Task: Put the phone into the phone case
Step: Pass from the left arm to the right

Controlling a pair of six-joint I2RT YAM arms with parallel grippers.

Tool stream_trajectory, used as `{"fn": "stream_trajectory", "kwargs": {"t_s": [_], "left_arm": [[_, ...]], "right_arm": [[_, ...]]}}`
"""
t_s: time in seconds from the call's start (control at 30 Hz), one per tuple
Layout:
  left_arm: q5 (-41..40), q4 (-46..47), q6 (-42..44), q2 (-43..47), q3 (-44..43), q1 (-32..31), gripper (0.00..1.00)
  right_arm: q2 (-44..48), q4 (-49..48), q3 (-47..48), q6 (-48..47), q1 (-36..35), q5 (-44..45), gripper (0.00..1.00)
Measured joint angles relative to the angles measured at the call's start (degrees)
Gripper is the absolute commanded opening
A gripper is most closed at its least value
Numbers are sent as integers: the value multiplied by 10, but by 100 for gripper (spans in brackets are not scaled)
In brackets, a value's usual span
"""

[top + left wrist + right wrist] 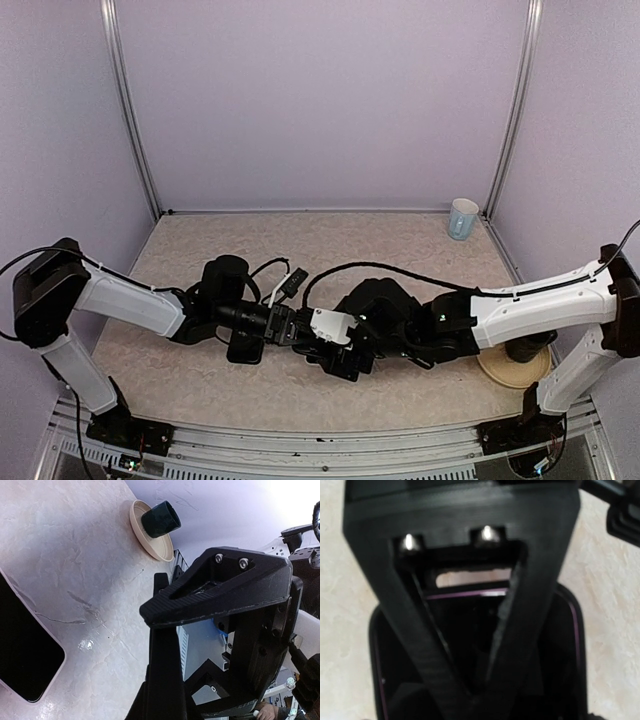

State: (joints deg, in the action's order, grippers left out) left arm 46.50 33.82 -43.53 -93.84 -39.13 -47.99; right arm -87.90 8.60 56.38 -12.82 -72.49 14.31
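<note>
Reaching right end effector [342,350]: over the phone case [557,655]; released or grasping, cannot tell.
Left end effector [152,612]: clenched, near phone [25,650].

So we've got the phone [25,645] flat on the table [400,250], left of the middle toward the near edge. The phone case [572,645] is held up in the left gripper, we think, but the arms cover most of it. A cup [463,218] sits in the far right corner, and a dish [150,547] with a pot [160,519] in it is by the near right corner.
</note>
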Motion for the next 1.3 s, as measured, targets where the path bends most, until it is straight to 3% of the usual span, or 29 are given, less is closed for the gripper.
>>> {"fn": "stream_trajectory", "kwargs": {"t_s": [0.13, 0.23, 0.4, 0.53, 0.67, 0.77, 1.13, 1.3], "left_arm": [[0, 5, -2, -6, 0, 0, 0], [1, 5, -2, -9, 0, 0, 0], [3, 5, 1, -12, 2, 0, 0], [5, 5, 1, -12, 3, 0, 0], [5, 5, 0, -12, 3, 0, 0], [5, 13, -4, -12, 3, 0, 0], [3, 18, -10, -12, 3, 0, 0], [-1, 18, -10, -12, 3, 1, 0]], "right_arm": [[-4, -1, 1, 2, -3, -1, 89], [-6, -1, 1, 3, -5, 1, 77], [-7, -1, 1, 4, -5, 3, 71], [-7, 0, 1, 3, -5, 2, 74], [-7, 0, 1, 5, -5, -1, 94], [-7, -2, 2, 4, -5, -1, 99], [-24, -8, 14, 3, -7, 26, 91], [-33, -8, 18, 2, -9, 31, 77]]}}
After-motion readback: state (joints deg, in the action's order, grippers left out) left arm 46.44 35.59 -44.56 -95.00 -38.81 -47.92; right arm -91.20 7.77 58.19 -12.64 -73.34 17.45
